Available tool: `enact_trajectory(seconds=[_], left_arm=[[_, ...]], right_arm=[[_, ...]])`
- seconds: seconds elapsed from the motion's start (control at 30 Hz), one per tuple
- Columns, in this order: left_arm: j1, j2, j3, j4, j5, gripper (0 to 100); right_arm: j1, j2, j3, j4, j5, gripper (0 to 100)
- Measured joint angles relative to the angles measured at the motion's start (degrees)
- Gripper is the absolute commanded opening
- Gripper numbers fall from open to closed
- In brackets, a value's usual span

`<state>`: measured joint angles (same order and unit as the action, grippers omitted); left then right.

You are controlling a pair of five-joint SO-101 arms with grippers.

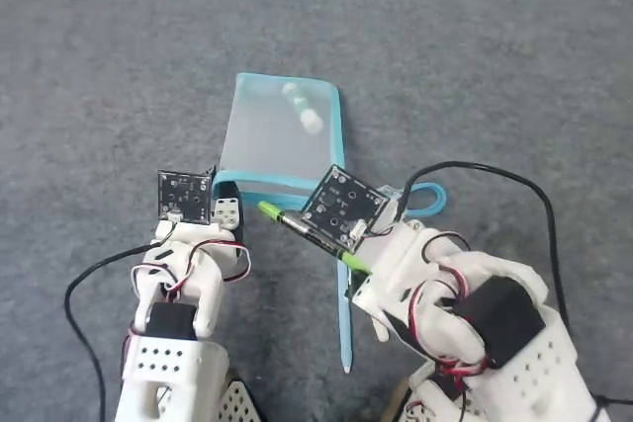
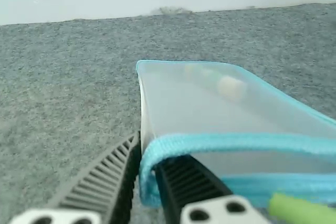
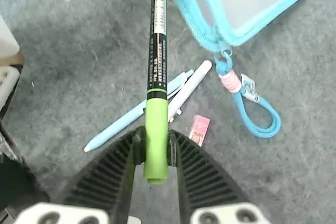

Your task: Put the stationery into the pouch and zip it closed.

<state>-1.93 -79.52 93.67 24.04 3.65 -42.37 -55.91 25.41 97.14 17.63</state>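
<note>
A translucent pouch (image 1: 275, 135) with blue trim lies flat, its open mouth toward the arms. My left gripper (image 1: 227, 208) is shut on the corner of the mouth's blue edge (image 2: 157, 153), seen close up as the left gripper (image 2: 148, 182). My right gripper (image 3: 156, 150) is shut on a green and black pen (image 3: 157, 72). That green pen (image 1: 297, 227) is held at a slant, its tip just in front of the mouth; the pen tip (image 2: 299, 211) also appears beside the edge. A pale small object (image 1: 309, 118) lies inside the pouch.
On the grey mat under the right arm lie a light-blue pen (image 3: 131, 115), a white pen (image 3: 189, 88) and a pink eraser (image 3: 199, 128). The pouch's blue loop strap (image 3: 258, 115) hangs off the zipper pull (image 3: 223, 59). Open mat lies to the left and far side.
</note>
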Motion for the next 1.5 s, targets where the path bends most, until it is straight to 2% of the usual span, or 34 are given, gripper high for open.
enact_trajectory(seconds=[0.13, 0.3, 0.47, 0.63, 0.87, 0.93, 1.07, 1.13, 1.4, 1.5], left_arm=[[0.0, 0.0, 0.0, 0.0, 0.0, 1], [0.0, 0.0, 0.0, 0.0, 0.0, 1], [0.0, 0.0, 0.0, 0.0, 0.0, 1], [0.0, 0.0, 0.0, 0.0, 0.0, 1], [2.2, 0.0, 0.0, 0.0, 0.0, 1], [2.37, 0.0, 0.0, 0.0, 0.0, 1], [2.11, -0.09, 0.0, 0.0, 0.0, 1], [2.37, -0.09, 0.0, 0.0, 0.0, 1], [2.2, -0.09, 0.0, 0.0, 0.0, 1], [2.2, -0.09, 0.0, 0.0, 0.0, 1]], right_arm=[[0.26, 2.64, 0.0, -2.55, -0.26, 0.6], [5.19, 8.53, 0.0, -6.42, -0.26, 0.6], [6.51, 15.47, 0.0, -10.37, -0.7, 0.6], [6.59, 22.24, -0.26, -16.62, -4.92, 0.6], [8.18, 36.57, -8.35, -24.35, -12.75, 0.7], [8.26, 39.03, -10.29, -26.11, -14.24, 4.6], [8.18, 39.91, -12.22, -26.73, -16.7, 24.2], [7.74, 39.91, -12.48, -26.73, -16.97, 28.9], [6.42, 37.89, -10.29, -27.34, -15.82, 29.3], [6.59, 33.67, -6.33, -27.96, -12.22, 29.3]])
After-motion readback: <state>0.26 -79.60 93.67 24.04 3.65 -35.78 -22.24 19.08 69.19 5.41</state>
